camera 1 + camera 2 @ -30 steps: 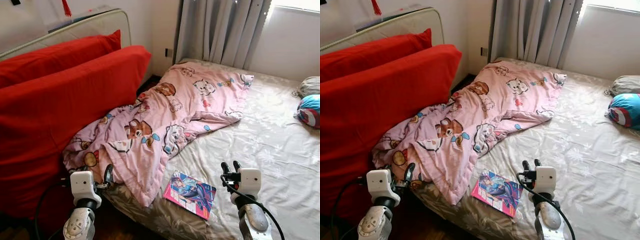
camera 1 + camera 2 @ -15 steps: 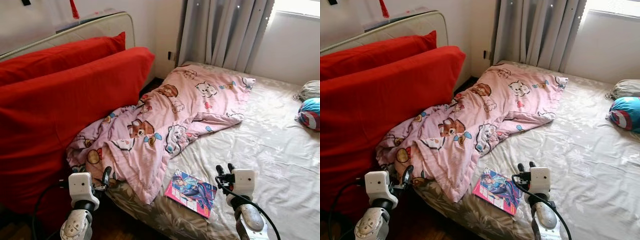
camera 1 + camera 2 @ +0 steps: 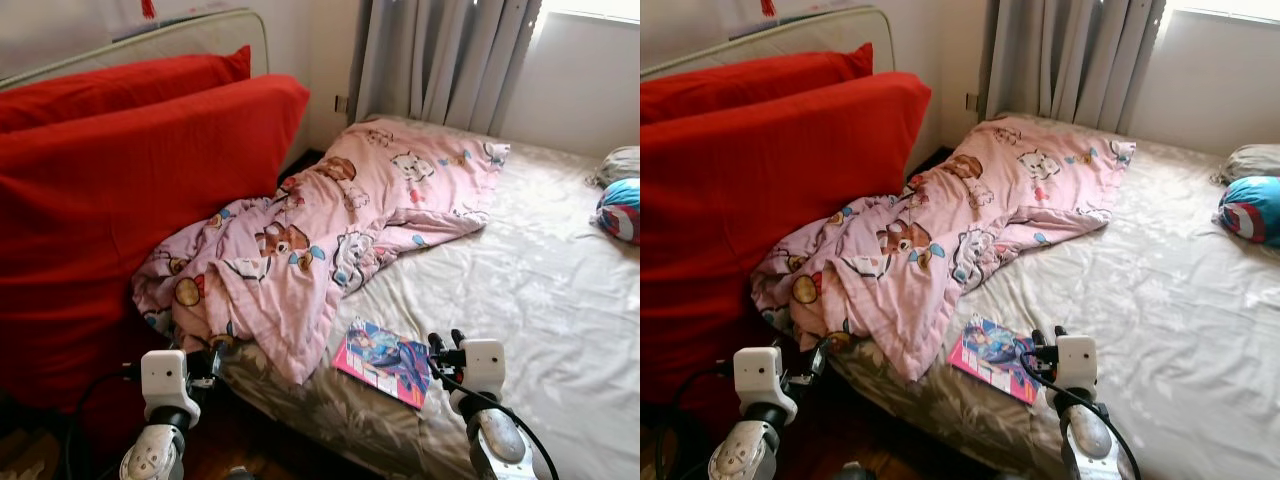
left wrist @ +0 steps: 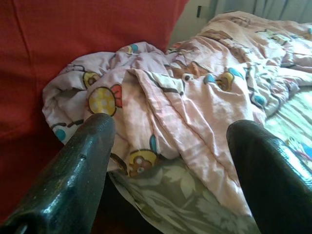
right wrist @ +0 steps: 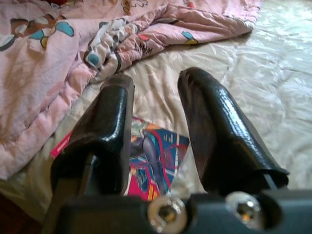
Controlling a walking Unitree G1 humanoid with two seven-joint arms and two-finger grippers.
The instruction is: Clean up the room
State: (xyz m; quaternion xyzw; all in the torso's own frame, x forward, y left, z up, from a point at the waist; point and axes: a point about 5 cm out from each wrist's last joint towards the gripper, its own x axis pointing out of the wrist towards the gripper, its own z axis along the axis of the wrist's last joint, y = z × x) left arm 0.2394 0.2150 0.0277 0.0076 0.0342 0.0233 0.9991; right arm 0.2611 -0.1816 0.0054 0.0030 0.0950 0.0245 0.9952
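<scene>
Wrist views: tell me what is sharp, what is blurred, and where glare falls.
Left wrist view: the pink quilt is fairly sharp, while the near black fingers are soft, with a faint sheen. Right wrist view: the fingers carry bright highlights, the book behind them is slightly soft, and the bedsheet shines pale in daylight.

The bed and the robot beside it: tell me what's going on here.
The robot stands at the edge of the bed, holding nothing. Its right gripper, fingers open, hovers right next to a colourful book lying near the mattress edge. Its left gripper, also open, is low by the bed's corner, pointed at the crumpled pink cartoon blanket that spills over against the red cushions. Nothing has been picked up.
</scene>
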